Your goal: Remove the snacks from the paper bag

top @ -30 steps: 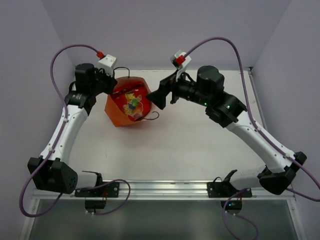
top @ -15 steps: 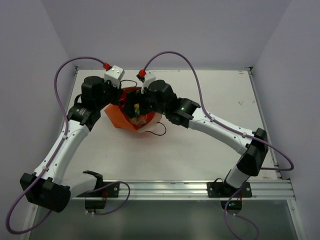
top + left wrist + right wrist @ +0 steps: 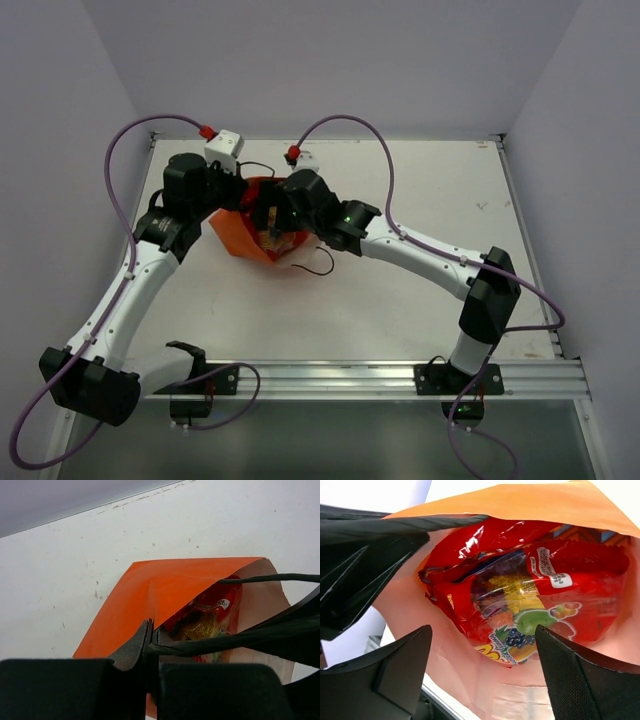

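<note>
The orange paper bag [image 3: 240, 235] lies on the white table at the back left, its mouth facing right. My left gripper [image 3: 152, 635] is shut on the bag's upper edge and a dark loop handle [image 3: 260, 635], holding the mouth up. My right gripper [image 3: 482, 652] is open, its fingers [image 3: 580, 680] inside the bag's mouth [image 3: 530, 505], either side of a red candy-print snack packet [image 3: 530, 605]. Another red packet [image 3: 485, 540] lies behind it. In the left wrist view a red snack [image 3: 210, 615] shows inside the bag. Blue, purple and teal packets are hidden.
A second dark loop handle [image 3: 315, 262] trails on the table to the right of the bag. The white tabletop [image 3: 420, 190] stretches to the right and front, with purple walls behind and a metal rail [image 3: 330, 378] at the near edge.
My right arm swung left from beside the bag and pushed its open gripper into the bag's mouth. My left gripper kept its hold on the bag's edge, shifting slightly.
</note>
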